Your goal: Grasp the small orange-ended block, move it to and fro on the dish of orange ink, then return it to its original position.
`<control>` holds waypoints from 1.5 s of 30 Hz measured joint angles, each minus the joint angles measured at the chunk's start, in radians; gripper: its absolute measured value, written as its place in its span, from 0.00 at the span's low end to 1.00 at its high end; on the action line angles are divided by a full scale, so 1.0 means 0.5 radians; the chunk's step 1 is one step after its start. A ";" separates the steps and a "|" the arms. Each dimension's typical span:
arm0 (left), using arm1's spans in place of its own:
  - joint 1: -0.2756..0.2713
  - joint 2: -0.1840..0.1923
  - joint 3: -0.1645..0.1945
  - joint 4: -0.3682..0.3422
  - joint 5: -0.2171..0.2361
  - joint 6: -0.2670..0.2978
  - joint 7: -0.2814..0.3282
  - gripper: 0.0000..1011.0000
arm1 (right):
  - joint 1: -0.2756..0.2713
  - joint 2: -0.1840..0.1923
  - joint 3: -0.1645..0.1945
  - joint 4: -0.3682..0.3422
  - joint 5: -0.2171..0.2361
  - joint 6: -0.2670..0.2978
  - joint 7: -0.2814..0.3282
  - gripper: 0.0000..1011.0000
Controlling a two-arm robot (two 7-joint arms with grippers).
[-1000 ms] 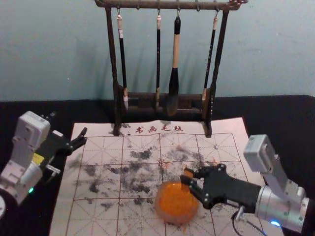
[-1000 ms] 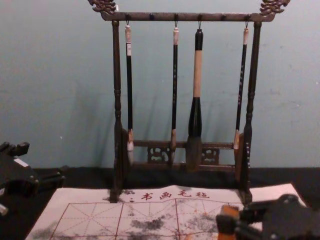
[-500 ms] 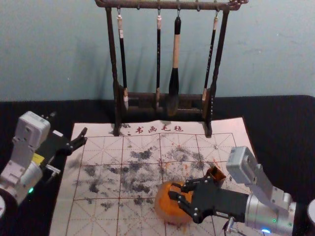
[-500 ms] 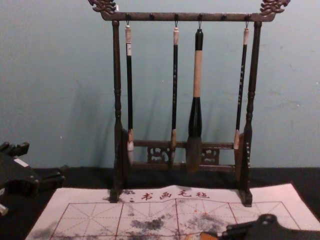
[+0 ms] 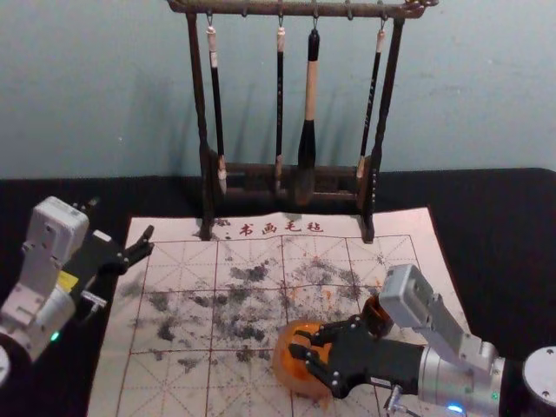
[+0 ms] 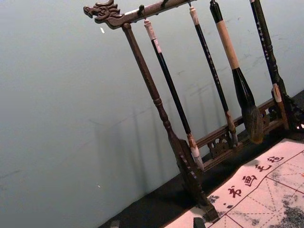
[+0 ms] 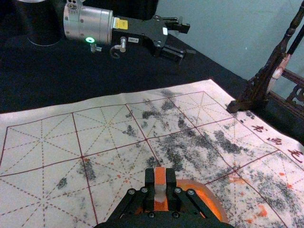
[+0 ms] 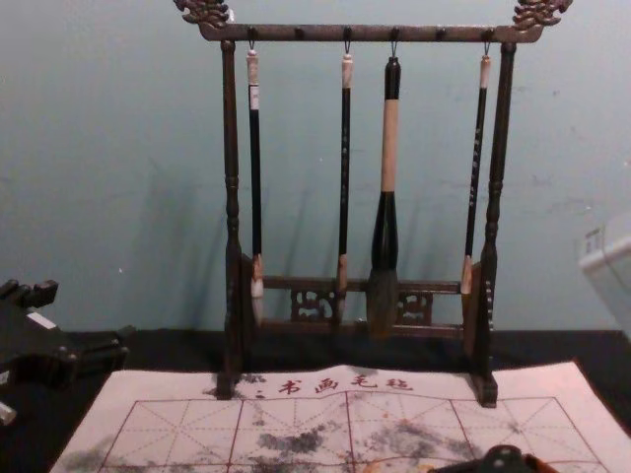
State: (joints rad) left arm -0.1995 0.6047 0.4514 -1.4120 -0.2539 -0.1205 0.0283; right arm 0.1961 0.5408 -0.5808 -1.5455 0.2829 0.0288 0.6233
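Orange ink fills a round, pale-rimmed dish (image 5: 285,375) on a grid-lined sheet (image 5: 169,391) mottled with black stains. The black, jointed right pincer (image 5: 301,342), above the dish, grips the small orange-ended block (image 7: 160,176), square-edged with a whitish middle; its contact with the ink cannot be judged. The left pincer (image 5: 121,219) is parked, spread wide, by the sheet's left edge. Behind: slender brushes (image 5: 310,87) hanging from a dark carved rack (image 5: 199,113).
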 joint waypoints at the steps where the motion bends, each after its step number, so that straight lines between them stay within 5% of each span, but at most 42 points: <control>1: 0.000 0.000 0.000 0.000 0.000 0.000 0.000 0.99 | 0.003 -0.003 -0.001 0.005 -0.001 0.000 -0.001 0.10; 28: 0.000 0.000 0.000 0.000 0.000 0.000 0.000 0.99 | 0.103 -0.089 0.009 0.152 -0.034 0.018 -0.062 0.10; 45: 0.000 0.000 0.000 0.000 0.000 0.000 0.000 0.99 | 0.060 -0.028 0.089 0.096 -0.014 0.078 -0.096 0.10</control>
State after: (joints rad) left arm -0.1995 0.6047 0.4514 -1.4119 -0.2539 -0.1205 0.0283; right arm 0.2259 0.5268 -0.5361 -1.4974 0.2757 0.0676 0.5755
